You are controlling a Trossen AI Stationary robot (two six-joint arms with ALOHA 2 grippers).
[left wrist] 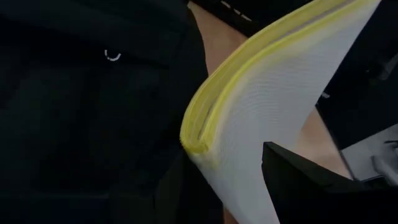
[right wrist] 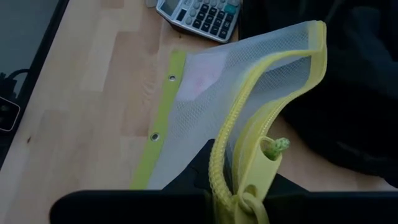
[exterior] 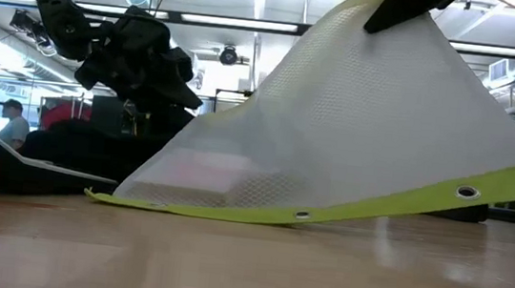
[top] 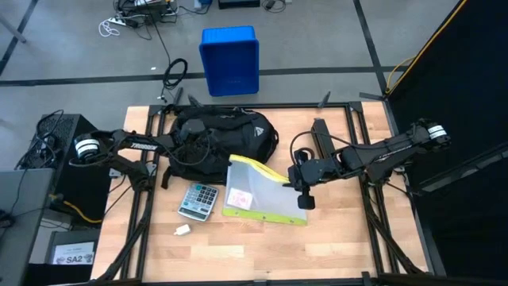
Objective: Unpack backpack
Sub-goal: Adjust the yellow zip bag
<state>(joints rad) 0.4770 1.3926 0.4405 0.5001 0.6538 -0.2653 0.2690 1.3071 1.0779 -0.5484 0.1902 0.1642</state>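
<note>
Pouch of clear mesh with yellow zip edging (top: 252, 192) leans beside the large black fabric backpack (top: 218, 137) — right end effector (top: 297, 183) clamps its zip end, nearer than the left end effector (top: 179, 146), half-open over the backpack.

Two dark arms (top: 373, 151) w/ white lettering, black cables.

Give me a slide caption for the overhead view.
Right gripper lifts a mesh pouch beside the backpack.

Bright overhead lighting; wrist views dim, blurred.
</note>
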